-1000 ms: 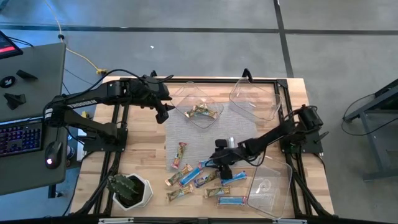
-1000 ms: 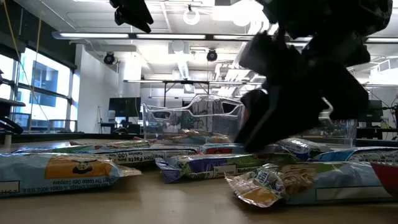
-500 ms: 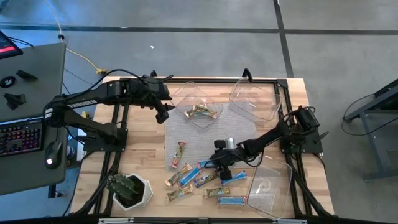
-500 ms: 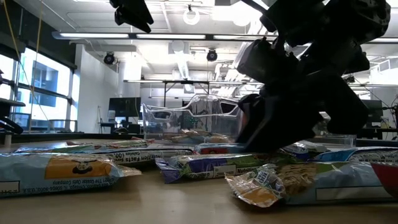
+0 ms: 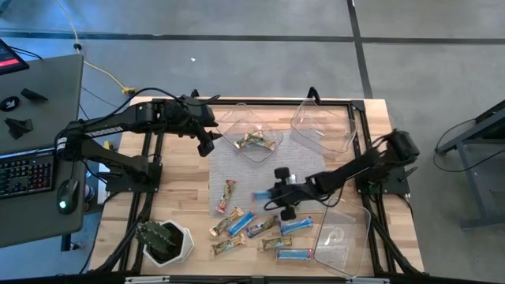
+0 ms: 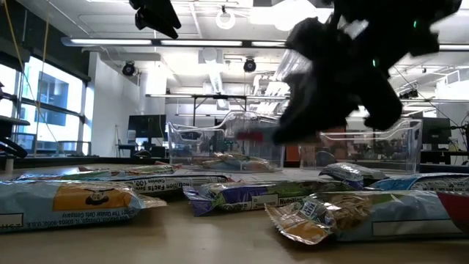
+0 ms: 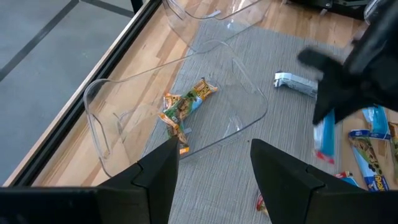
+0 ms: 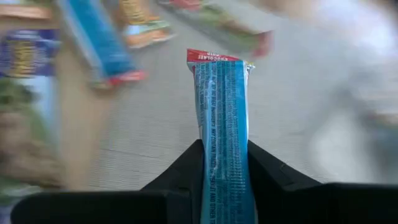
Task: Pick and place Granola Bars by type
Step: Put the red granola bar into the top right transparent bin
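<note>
tabletop (image 5: 185,185) layout: mat (image 5: 252,175) at centre. three bins (image 5: 254,136) sit around it, one at the mat's back-left edge with a few bars (image 5: 257,141) in it, one (image 5: 325,124) at back right, one (image 5: 342,237) at front right. loose granola bars (image 5: 245,225) lie spread along the front of the mat, between a potted plant (image 5: 163,241) at front left and the front-right bin. right pincer (image 5: 269,196) is over the mat just behind that spread, a bar (image 8: 222,124) clamped between its fingers. left pincer (image 5: 207,142) is beside the back-left bin.

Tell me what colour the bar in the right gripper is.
Bright blue with a red end, the bar is clamped in the right gripper; the right wrist view shows it best.
</note>
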`<state>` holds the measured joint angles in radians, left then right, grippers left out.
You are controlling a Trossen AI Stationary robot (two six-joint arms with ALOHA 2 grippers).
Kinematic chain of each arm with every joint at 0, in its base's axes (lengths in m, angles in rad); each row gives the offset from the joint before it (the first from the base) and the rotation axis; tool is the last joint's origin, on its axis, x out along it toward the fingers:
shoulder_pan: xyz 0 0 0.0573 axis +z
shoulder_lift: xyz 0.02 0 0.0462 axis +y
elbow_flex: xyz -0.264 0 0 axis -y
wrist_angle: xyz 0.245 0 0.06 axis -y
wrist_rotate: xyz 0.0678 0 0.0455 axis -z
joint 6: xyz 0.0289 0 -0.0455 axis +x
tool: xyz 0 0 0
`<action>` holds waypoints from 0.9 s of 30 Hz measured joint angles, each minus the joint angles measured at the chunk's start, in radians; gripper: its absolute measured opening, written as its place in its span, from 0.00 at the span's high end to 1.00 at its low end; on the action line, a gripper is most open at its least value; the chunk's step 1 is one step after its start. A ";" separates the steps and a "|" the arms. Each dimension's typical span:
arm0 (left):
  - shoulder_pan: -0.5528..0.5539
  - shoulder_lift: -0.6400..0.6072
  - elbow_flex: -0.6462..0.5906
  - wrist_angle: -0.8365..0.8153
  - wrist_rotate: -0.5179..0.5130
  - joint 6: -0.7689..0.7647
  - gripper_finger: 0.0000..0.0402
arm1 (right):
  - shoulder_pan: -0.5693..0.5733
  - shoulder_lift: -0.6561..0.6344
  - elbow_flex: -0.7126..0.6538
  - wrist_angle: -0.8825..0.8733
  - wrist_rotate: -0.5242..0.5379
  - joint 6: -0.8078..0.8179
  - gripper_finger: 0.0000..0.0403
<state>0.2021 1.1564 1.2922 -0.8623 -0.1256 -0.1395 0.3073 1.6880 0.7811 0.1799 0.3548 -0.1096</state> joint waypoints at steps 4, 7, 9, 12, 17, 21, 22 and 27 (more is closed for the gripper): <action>0.000 0.000 0.000 0.001 0.000 0.000 0.52 | 0.000 -0.132 -0.001 -0.201 0.253 -0.078 0.80; 0.000 0.000 0.000 0.001 0.000 0.000 0.52 | -0.003 -0.243 -0.001 -0.380 0.475 -0.058 0.80; 0.000 0.000 0.000 0.001 0.000 0.000 0.52 | -0.013 -0.315 -0.001 -0.498 0.584 0.002 0.80; 0.000 0.000 0.000 0.001 0.000 0.000 0.52 | -0.051 -0.425 -0.001 -0.641 0.680 0.124 0.80; 0.000 0.000 0.000 0.001 0.001 0.002 0.52 | -0.173 -0.566 0.000 -0.810 0.658 0.309 0.80; 0.000 0.000 0.000 0.001 0.001 0.003 0.52 | -0.311 -0.620 -0.005 -0.867 0.580 0.413 0.80; 0.000 0.000 0.000 0.001 0.001 0.003 0.52 | -0.347 -0.628 -0.015 -0.863 0.547 0.418 0.80; 0.000 0.000 0.000 0.001 0.001 0.003 0.52 | -0.518 -0.628 -0.103 -0.831 0.361 0.416 0.80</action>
<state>0.2022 1.1564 1.2922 -0.8616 -0.1247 -0.1364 -0.2104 1.0605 0.6784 -0.6507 0.7156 0.3065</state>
